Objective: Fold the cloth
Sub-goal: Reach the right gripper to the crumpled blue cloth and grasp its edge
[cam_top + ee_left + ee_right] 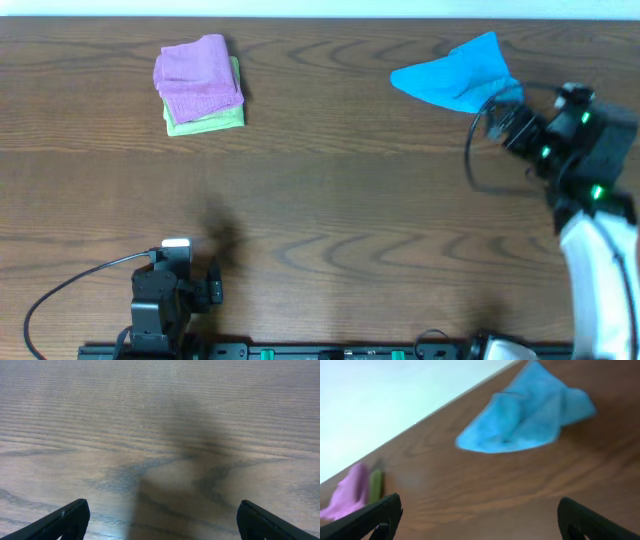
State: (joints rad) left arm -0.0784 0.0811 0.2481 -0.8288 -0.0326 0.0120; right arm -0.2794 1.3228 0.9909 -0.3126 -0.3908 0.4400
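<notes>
Our right hand [500, 118] hangs wide open and empty just beside the cloth [455, 78], which lies crumpled in a loose heap on the table [350, 200], far right and close to the far edge. We judge the main risk to be closing on a bunch of layers rather than one corner, since no clean corner shows from the wrist view. A low push could also nudge the heap toward that edge. Our left hand [213, 285], equally open and holding nothing, sits well apart at the near side, so it has a long reach. The pink cloth [197, 75] stacked on the green cloth [215, 118] lies far left, clear of the work.
</notes>
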